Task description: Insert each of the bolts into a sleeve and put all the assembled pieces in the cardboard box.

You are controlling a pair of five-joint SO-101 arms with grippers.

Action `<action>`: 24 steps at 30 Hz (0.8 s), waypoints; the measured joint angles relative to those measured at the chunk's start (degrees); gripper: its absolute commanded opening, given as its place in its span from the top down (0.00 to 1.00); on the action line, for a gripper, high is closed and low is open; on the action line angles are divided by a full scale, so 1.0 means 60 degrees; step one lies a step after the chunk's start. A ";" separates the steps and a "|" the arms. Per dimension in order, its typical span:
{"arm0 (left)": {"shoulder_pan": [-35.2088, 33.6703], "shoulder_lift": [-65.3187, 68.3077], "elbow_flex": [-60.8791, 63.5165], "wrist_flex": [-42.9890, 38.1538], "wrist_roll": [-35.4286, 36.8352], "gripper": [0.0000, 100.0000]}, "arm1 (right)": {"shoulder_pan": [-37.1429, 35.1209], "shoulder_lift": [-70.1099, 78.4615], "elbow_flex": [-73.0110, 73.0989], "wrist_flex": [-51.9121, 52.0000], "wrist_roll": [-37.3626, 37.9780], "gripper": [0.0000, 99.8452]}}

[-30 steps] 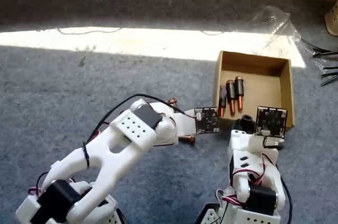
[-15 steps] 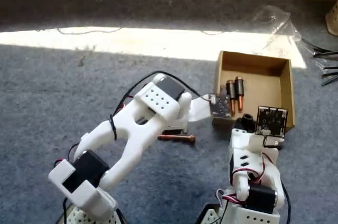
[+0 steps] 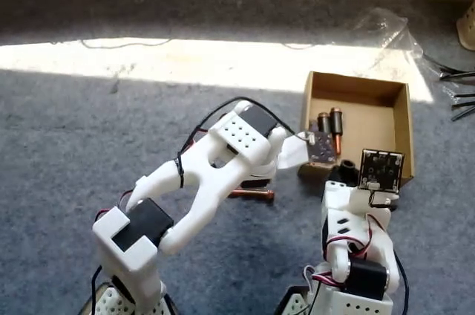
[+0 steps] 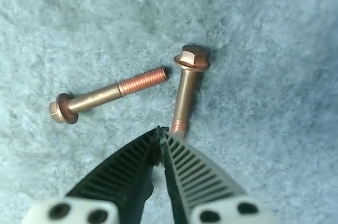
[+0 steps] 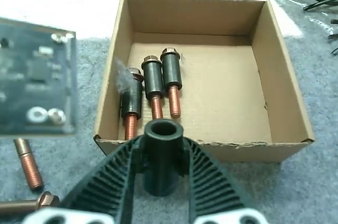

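The left claw [image 4: 161, 135] has its two fingers pressed together with nothing between them, tips right at the threaded end of one copper bolt [image 4: 186, 89]. A second bolt [image 4: 108, 96] lies close by on the grey carpet [image 4: 274, 49]. The right claw [image 5: 162, 145] is clamped on a black sleeve [image 5: 161, 163], held upright just outside the near wall of the cardboard box [image 5: 195, 15]. Inside the box, three assembled pieces [image 5: 154, 84] lie side by side. In the high view the box sits right of centre, the left arm [image 3: 223, 159] stretches from lower left to mid-frame, and the right arm [image 3: 352, 233] stands at lower right.
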 measured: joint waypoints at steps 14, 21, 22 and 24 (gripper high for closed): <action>0.0571 0.0015 0.0762 -0.1451 0.1011 0.88 | 0.0381 0.0000 0.0000 0.0000 0.0000 1.00; 0.0557 0.0015 0.0923 -0.1524 0.1011 0.88 | 0.0425 0.0000 0.0000 0.0000 0.0000 1.00; 0.0571 0.0015 0.0938 -0.1524 0.1011 0.88 | 0.0425 0.0000 0.0000 0.0000 0.0000 1.00; 0.0718 0.0015 0.1128 -0.1597 0.1011 0.88 | 0.0425 0.0000 0.0000 0.0000 0.0000 1.00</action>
